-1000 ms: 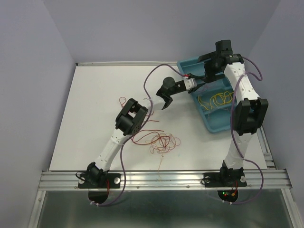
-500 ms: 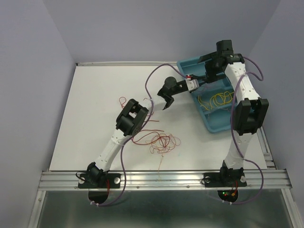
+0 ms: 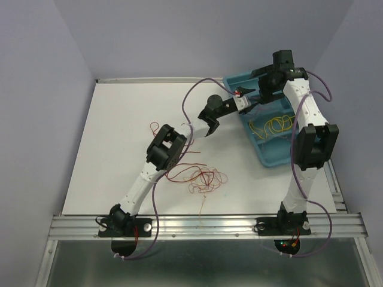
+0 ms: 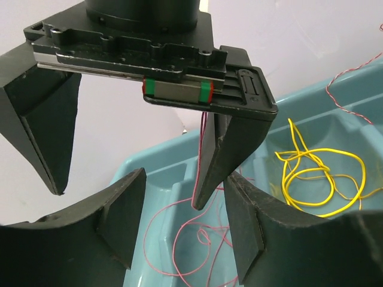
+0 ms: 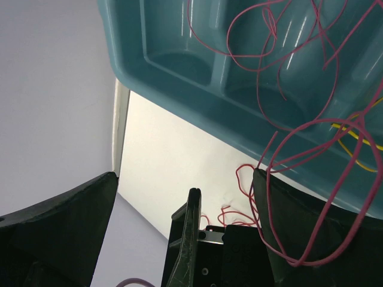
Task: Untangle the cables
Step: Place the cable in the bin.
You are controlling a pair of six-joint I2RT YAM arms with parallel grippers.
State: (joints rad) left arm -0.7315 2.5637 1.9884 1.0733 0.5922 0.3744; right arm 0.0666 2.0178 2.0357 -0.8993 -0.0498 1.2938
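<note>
A tangle of thin red and orange cables (image 3: 203, 178) lies on the white table in front of the left arm. My two grippers face each other at the left edge of a teal tray (image 3: 263, 158). My left gripper (image 3: 220, 112) (image 4: 185, 176) is open and empty. My right gripper (image 3: 228, 107) (image 5: 184, 174) is open wide. A pink-red cable (image 4: 200, 225) (image 5: 258, 72) drapes over one of its fingers (image 5: 335, 269) and hangs into the tray's far-left compartment. Yellow cables (image 3: 276, 124) (image 4: 317, 153) lie in another compartment.
A separate red curl (image 3: 154, 127) lies on the table left of the left arm's elbow. A thin orange strand (image 3: 202, 206) trails toward the near edge. The tray (image 5: 179, 66) sits at the back right. Lilac walls enclose the table.
Only the left gripper has shifted a little. The tangle on the table has not moved.
</note>
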